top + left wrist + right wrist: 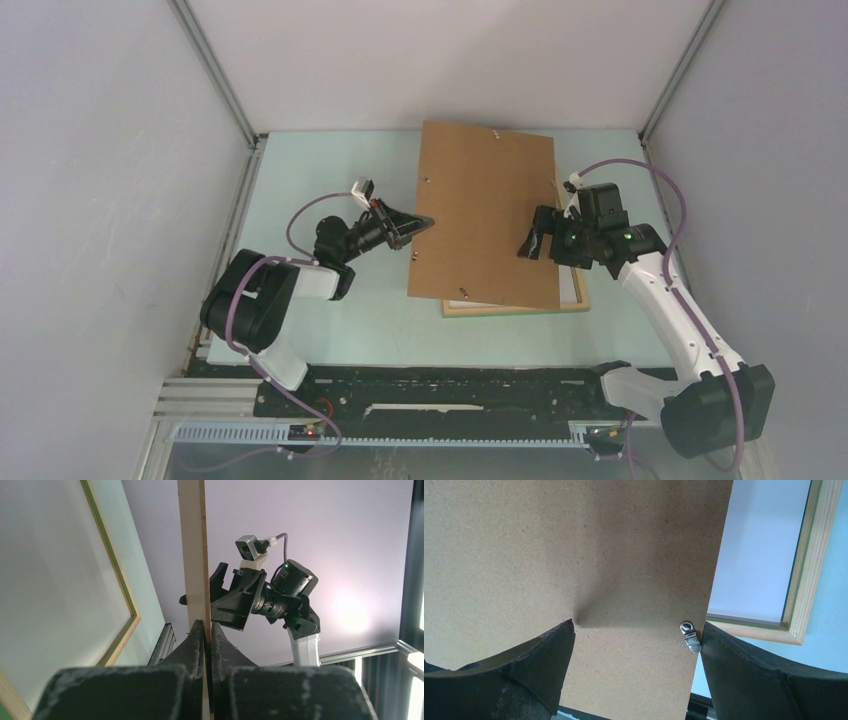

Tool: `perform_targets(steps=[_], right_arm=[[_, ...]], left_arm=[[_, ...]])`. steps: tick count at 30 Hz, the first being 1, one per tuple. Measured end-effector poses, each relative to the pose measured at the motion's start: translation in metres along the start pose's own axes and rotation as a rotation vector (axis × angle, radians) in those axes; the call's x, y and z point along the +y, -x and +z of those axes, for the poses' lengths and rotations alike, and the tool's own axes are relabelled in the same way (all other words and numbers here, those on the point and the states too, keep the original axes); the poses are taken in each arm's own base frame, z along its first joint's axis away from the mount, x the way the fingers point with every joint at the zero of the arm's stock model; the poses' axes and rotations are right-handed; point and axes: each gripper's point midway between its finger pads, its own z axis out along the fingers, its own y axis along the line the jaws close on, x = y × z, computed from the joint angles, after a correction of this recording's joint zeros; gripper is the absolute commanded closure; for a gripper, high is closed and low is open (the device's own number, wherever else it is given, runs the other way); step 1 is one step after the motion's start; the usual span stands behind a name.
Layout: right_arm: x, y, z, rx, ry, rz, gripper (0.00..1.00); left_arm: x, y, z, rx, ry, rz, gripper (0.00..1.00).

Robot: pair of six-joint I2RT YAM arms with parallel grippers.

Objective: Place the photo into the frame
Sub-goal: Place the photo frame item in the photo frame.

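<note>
At the middle of the surface, a tilted brown backing board hides most of the frame lying flat beneath it. Inside the frame lies the photo, white back up. The left tool pinches the board's left edge. The right tool is spread wide over its right edge, near a metal clip.

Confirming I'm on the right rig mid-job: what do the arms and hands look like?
The left arm and right arm match: white links between bulky black joints, a purple cable looped along each. The left hand and right hand are black, each with two tapered, rough-textured fingers. A green light glows near the right wrist.
</note>
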Motion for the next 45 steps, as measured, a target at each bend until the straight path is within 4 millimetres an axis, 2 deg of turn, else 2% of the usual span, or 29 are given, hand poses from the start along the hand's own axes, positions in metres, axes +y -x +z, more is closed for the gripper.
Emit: perform_targets(steps=[7,17,25,33,37,45], right_arm=[[-0.001,0.001,-0.003,-0.018,-0.012,0.004,0.0],[-0.02,0.013,-0.008,-0.06,-0.045,0.097,0.0],[-0.052,0.032,-0.017,-0.122,-0.093,0.206,0.0],[-0.08,0.05,-0.026,-0.205,-0.137,0.282,0.0],[-0.094,0.058,-0.017,-0.221,-0.136,0.321,0.0],[-0.127,0.048,0.031,-0.111,-0.139,0.429,0.0]], left_arm=[[0.003,0.001,0.0,-0.002,0.005,-0.004,1.0],[0.018,0.006,0.003,-0.028,0.033,-0.021,1.0],[0.027,0.013,0.009,-0.057,0.043,-0.012,1.0],[0.053,0.015,0.021,-0.083,0.086,-0.018,1.0],[0.067,0.01,0.029,-0.073,0.106,-0.018,1.0],[0.099,0.006,0.038,-0.069,0.152,-0.039,1.0]])
